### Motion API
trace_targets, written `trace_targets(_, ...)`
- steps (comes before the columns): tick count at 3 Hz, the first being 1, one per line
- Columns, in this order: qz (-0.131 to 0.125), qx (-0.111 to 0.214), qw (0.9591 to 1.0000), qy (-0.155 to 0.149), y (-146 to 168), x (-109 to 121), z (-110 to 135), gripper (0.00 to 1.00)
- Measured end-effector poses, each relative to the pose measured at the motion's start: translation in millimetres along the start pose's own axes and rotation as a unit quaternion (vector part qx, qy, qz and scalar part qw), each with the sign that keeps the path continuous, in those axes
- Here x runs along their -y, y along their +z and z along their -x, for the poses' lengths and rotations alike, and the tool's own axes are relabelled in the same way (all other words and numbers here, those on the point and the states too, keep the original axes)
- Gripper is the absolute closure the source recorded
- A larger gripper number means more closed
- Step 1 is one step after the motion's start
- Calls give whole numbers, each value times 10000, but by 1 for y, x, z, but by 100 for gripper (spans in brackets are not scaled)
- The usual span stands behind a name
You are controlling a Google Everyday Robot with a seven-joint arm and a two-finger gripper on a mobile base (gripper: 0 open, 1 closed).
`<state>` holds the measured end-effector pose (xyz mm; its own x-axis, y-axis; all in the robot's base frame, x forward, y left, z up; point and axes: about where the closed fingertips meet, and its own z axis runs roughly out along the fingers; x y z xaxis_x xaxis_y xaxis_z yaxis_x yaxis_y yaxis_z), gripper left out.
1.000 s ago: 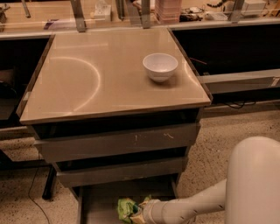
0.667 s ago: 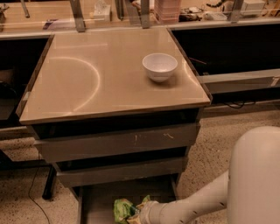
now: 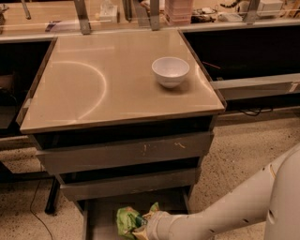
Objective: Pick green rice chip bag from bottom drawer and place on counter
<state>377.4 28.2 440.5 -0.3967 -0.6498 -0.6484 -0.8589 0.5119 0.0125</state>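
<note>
A bowl (image 3: 170,71) is set on the counter (image 3: 93,89). In the bottom drawer (image 3: 101,219) below, the green rice chip bag (image 3: 126,220) is flanked on its right by the gripper (image 3: 142,229).

A speckled beige floor (image 3: 243,154) spreads from 3 to 5 o'clock and again at 8 o'clock, where a thin black cable (image 3: 33,206) trails across it. Dark recessed bays open at 9 o'clock (image 3: 18,70) and 2 o'clock (image 3: 243,51); a grey rail (image 3: 255,84) runs below the latter. At 12 o'clock a cluttered back ledge (image 3: 56,11) carries upright metal posts (image 3: 82,16). Warm, dim light. The gripper (image 3: 140,227) sits at 6 o'clock.
</note>
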Motion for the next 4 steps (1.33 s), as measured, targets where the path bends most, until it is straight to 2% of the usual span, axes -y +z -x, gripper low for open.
trace_targets(1,-1,4,10000,-3,0,0,0,100)
trace_targets(2,42,102,9998,-144,-15,1,22,100)
trace_targets(3,153,310,9981,-513,-41,-7,67,100)
trace_targets(4,238,452,9929,-1078,-65,-19,122,100)
